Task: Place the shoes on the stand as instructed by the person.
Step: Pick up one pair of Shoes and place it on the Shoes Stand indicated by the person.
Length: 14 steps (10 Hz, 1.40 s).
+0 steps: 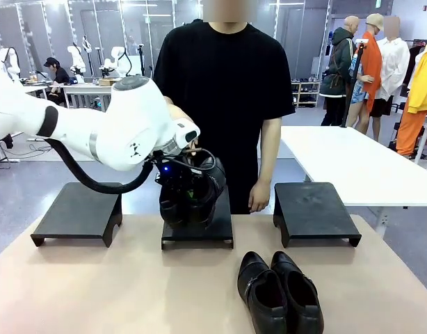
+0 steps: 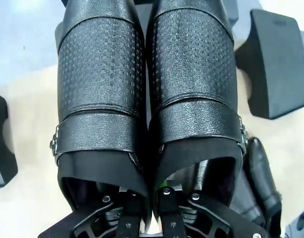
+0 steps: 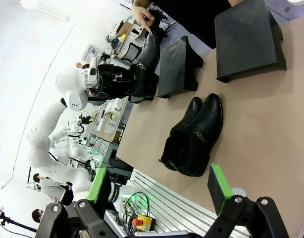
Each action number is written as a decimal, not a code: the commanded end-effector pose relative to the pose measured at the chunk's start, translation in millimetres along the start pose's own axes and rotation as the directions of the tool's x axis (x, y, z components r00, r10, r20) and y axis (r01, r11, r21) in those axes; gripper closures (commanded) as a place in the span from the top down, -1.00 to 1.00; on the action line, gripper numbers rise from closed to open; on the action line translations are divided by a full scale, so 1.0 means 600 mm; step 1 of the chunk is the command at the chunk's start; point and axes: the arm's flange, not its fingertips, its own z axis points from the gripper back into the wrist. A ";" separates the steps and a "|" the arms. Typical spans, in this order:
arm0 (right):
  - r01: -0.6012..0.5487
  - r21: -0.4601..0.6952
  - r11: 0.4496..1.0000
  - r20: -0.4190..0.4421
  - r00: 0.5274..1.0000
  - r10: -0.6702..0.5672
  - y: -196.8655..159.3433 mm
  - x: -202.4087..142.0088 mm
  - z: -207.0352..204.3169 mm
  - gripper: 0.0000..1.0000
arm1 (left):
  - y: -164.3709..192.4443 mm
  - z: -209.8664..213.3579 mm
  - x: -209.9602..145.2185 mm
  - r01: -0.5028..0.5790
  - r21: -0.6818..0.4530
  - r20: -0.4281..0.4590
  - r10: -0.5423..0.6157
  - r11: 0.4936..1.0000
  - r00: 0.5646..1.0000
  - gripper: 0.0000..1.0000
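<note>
My left gripper is shut on a pair of black shoes, pinching their inner walls together. It holds them with the toes toward the person over the middle stand. The left wrist view looks along both held shoes from the gripper. One hand of the person touches the top of the held pair; the right wrist view shows that hand on the toes. A second pair of shoes lies on the table near the front. My right gripper hangs open above the table's near edge, with nothing between its pads.
A left stand and a right stand flank the middle one, both bare. The person stands close behind the middle stand with the other hand hanging by the right stand. A white table is behind on the right.
</note>
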 end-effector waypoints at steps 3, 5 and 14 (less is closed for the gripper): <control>-0.025 0.011 1.000 0.010 1.000 0.025 0.000 0.001 0.002 1.00 | -0.003 -0.057 0.036 -0.045 0.069 0.082 0.039 0.997 0.996 -1.00; -0.025 0.011 1.000 0.010 1.000 0.025 0.000 0.001 0.002 1.00 | 0.004 -0.081 0.037 -0.055 0.084 0.079 0.048 0.995 0.996 -1.00; -0.025 0.011 1.000 0.010 1.000 0.025 0.000 0.001 0.002 1.00 | 0.011 -0.122 0.040 -0.071 0.100 0.077 0.063 0.992 0.995 0.17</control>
